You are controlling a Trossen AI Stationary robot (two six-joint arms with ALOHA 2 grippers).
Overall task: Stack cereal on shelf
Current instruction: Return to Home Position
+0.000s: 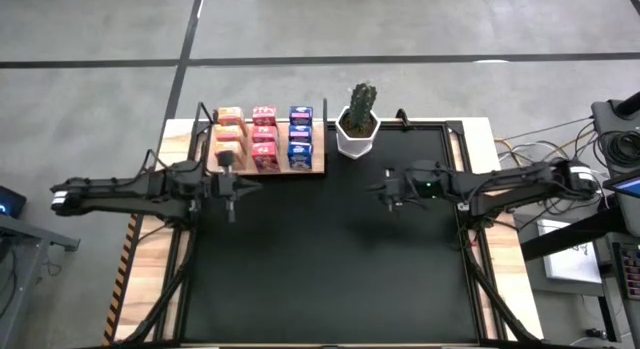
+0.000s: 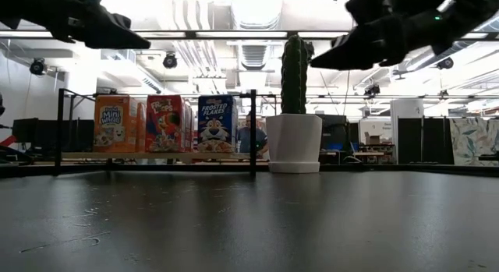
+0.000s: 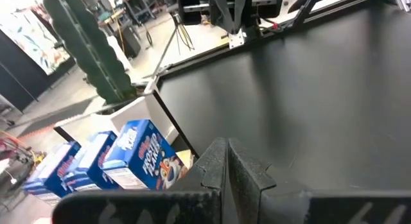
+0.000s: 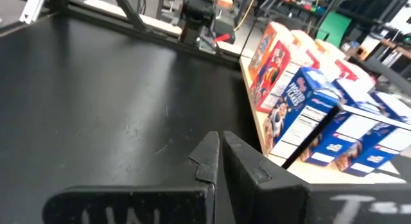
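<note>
Cereal boxes (image 1: 264,137) stood in orange, pink-red and blue columns on the shelf (image 1: 318,161), beside the potted cactus (image 1: 358,119); the low view showed only the front three. The left gripper (image 1: 248,184) hung near the shelf and the right gripper (image 1: 376,189) over the black mat (image 1: 320,269). Both had jaws pressed together, empty, and the low view cut both off.

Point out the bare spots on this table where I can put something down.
Free: the near half of the black mat, clear of both arms, and the strip between the left arm and right arm. Crowded: the far-left shelf, filled by cereal boxes, with the plant pot beside it.
</note>
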